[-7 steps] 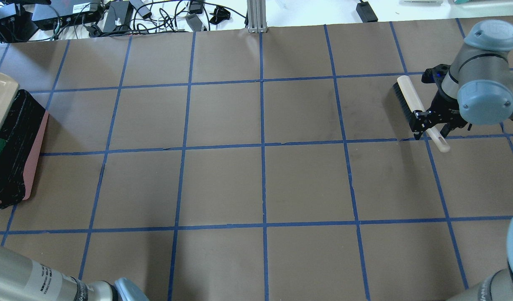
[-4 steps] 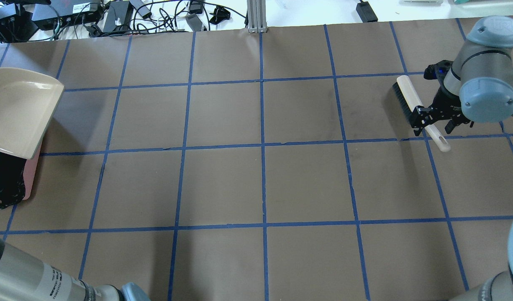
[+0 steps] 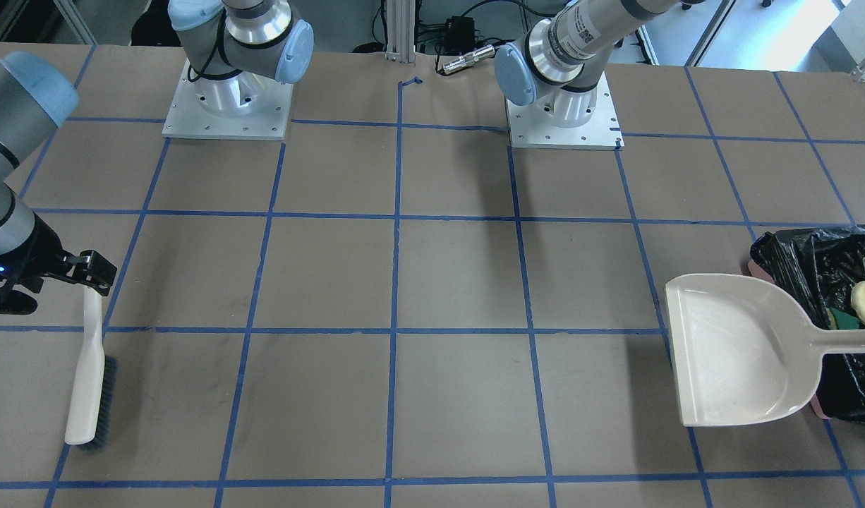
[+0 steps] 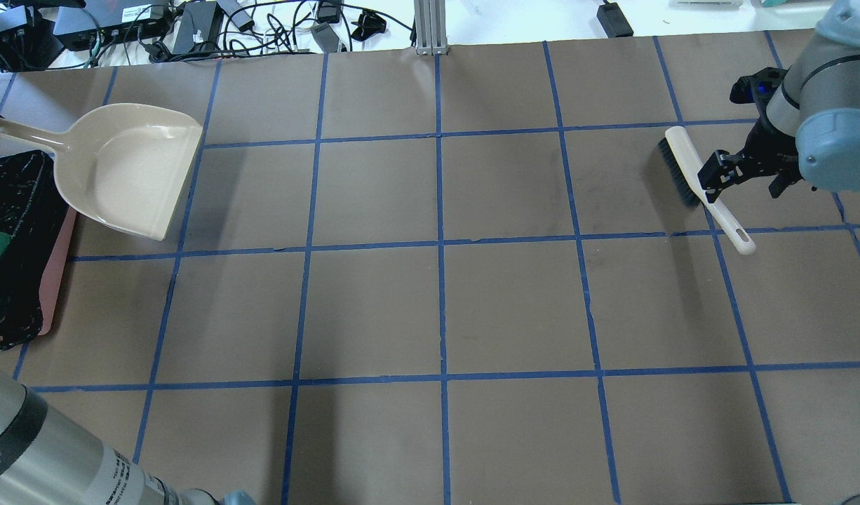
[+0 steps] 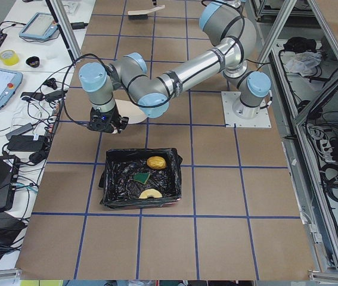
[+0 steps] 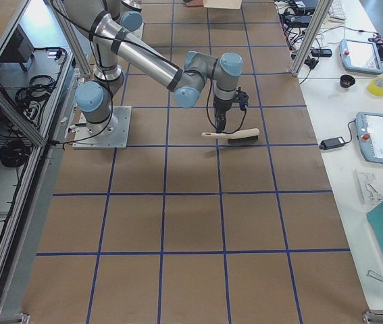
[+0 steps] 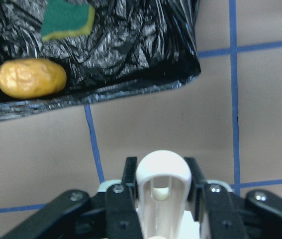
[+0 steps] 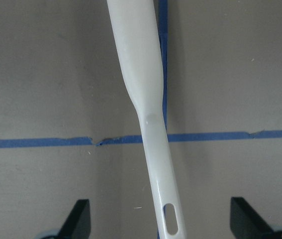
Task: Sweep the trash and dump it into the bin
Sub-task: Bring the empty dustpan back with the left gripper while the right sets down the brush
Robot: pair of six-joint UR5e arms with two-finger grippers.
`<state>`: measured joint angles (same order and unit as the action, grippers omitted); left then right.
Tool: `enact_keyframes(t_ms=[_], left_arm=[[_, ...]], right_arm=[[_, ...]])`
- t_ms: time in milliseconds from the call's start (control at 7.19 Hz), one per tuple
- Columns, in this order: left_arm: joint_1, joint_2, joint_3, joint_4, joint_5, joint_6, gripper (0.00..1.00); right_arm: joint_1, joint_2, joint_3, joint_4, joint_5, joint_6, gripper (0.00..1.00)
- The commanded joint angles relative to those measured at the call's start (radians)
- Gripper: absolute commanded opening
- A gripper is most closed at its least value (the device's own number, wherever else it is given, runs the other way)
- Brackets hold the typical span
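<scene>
The brown bench (image 4: 444,308), ruled into squares with blue tape, fills the overhead view. At its far left edge sits the pink bin (image 4: 57,266), lined with a crinkly black bag (image 5: 116,179).

A beige dustpan (image 4: 132,175) hangs in the upper left of the overhead view, just beside the bin, throwing a shadow on the bench below. Its handle reaches back past the end of the bin. The left fingers (image 7: 130,174) are closed on the end of that handle, one on each side, at the bottom of the left wrist view.

In the upper right of the overhead view a cream brush (image 4: 679,158) with dark bristles lies on the bench. The right fingers (image 8: 77,221) are spread wide above its handle, which runs between them without touching either.

All three pieces of trash lie inside the bin: a golden-brown roll (image 7: 31,78), a curved tan-and-white piece (image 5: 150,193), and a green-topped sponge wedge (image 7: 66,20) with a yellow edge.
</scene>
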<state>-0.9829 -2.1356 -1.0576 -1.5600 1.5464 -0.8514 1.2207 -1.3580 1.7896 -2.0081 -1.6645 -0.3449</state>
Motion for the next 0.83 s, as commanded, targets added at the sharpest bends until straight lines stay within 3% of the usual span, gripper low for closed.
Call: enact_keyframes(t_ms=[0,139,695], left_arm=[[-0.064,-0.058,-0.007,0.012,-0.041,-0.09,0.0],[-0.106,-0.09,-0.005,0.024,-0.04,-0.095,0.0],[-0.169,-0.149,-0.033,0.058,-0.067,-0.241,0.0]], right_arm=[[0.013,-0.026,-0.164,0.215,0.044,0.003,1.0],[0.04,-0.027,-0.236,0.303,0.051,0.024,1.0],[0.141,-0.093,-0.251,0.359,0.049,0.055,1.0]])
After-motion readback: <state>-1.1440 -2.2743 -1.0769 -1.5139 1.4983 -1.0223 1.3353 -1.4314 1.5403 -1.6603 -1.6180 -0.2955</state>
